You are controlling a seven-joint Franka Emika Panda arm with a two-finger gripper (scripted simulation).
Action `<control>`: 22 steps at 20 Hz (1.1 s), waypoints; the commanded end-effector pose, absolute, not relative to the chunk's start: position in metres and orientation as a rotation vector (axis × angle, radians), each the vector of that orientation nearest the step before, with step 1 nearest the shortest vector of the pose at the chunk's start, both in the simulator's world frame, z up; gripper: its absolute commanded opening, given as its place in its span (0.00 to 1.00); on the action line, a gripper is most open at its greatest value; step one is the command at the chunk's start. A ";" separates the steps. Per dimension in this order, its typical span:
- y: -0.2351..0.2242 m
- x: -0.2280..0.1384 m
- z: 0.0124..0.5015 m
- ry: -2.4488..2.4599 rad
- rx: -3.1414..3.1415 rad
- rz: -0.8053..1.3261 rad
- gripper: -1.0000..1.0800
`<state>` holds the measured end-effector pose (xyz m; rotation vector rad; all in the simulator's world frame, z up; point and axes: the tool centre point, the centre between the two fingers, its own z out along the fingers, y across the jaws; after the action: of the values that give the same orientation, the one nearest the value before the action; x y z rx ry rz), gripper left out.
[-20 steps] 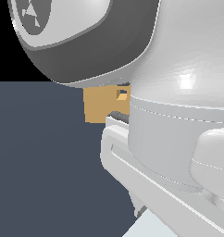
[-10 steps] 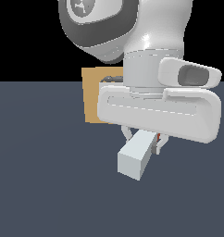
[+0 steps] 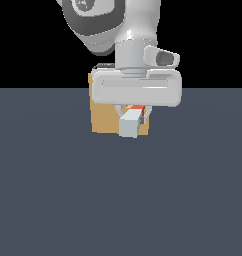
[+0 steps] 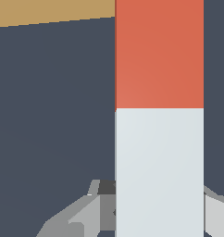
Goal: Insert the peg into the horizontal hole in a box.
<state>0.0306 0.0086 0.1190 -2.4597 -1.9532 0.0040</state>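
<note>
- Gripping the peg (image 3: 130, 123) by its pale half, our gripper (image 3: 133, 116) has its fingers (image 4: 72, 220) closed on either side of the bar; in the wrist view the grey finger bodies flank the white end.
- We see the peg as a long, square-sectioned bar with flat, matte faces and crisp edges: one half orange-red, the other grey-white, meeting at a clean straight line.
- We hold it level above the floor (image 3: 121, 200), the white end toward the exterior camera and the orange-red end pointing at the box (image 3: 104, 119).
- We read the box as a plain tan cube with smooth faces, standing on the dark blue-grey floor directly behind the gripper, far from any floor edge we can see.
- We cannot make out the hole in either view: the gripper and peg cover that part of the box face, and we cannot tell whether the tip has entered or only stands close.
- We judge the step to be the final approach and alignment. The next move calls for keeping the bar square to the face, centred on the opening, then pushing straight along its length; a slight tilt could jam the tip on the rim.
</note>
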 end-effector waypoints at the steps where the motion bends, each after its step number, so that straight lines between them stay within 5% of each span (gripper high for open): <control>1: 0.021 0.024 0.127 -2.007 -2.419 0.001 0.00; 22: 0.037 0.015 0.134 -2.060 -2.371 0.001 0.00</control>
<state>0.0142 0.0345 0.1319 -2.3703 -2.0575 0.0058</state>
